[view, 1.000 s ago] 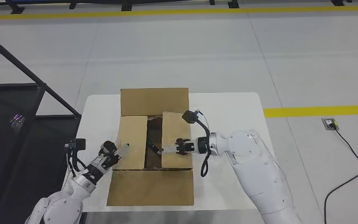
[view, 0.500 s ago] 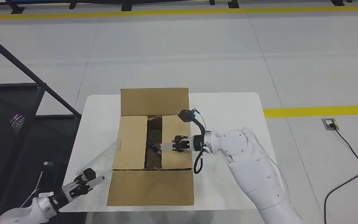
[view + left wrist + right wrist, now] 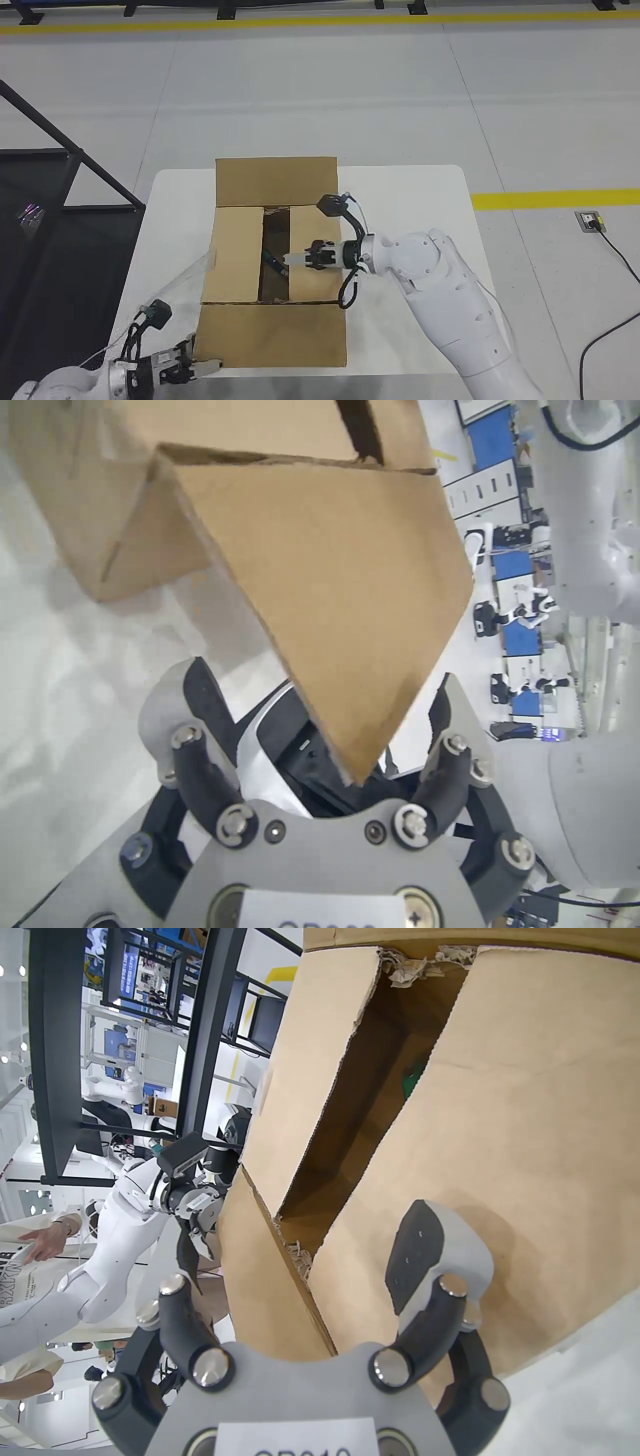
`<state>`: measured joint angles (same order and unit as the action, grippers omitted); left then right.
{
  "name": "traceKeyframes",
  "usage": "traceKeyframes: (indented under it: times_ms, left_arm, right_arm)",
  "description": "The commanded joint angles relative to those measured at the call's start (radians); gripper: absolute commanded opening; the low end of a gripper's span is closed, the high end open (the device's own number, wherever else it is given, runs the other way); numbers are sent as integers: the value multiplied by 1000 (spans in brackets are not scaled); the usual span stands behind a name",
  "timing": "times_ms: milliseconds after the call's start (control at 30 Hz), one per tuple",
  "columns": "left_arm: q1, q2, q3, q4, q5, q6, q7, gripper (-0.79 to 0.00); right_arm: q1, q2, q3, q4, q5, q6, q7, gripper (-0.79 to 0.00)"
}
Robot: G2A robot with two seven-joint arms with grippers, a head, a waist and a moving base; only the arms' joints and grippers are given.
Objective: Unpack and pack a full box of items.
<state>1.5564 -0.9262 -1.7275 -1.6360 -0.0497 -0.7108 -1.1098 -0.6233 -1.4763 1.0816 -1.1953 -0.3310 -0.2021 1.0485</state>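
Left gripper: at the white rectangular table's near left corner; fingers spread, a corner of the near flap between them, unclamped.
Brown corrugated cardboard box: mid-table; side flaps half shut over a dark slot; something green inside, possibly an item.
Right gripper: spread above the right-hand flap.
Step, as judged: closing flaps; push the near one up, swing inward about the hinge.
Room: bare tabletop toward the right edge; near flap almost at the near edge.
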Motion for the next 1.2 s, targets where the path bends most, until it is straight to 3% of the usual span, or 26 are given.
traceKeyframes:
  times_ms: [0,333,567,800,933,1167]
  left_arm:
    - [3,25,16,-6,-92,6,-6,0]
    - [-23,125,65,-31,-476,109,-109,0]
    - [-34,160,59,-53,-656,127,-127,0]
    - [-91,160,57,7,-852,178,-177,0]
    - [-131,150,84,43,-846,155,-155,0]
    - [-200,132,157,74,-722,132,-33,0]
  right_arm:
    - [-4,3,1,-4,1,0,-1,0]
    - [-16,14,3,-22,16,-4,-11,0]
    - [-24,23,29,-19,67,-33,-30,0]
    - [-107,49,141,-102,145,-162,-135,0]
    - [-246,79,270,-261,192,-241,-179,0]
    - [-246,79,270,-261,192,-241,-179,0]
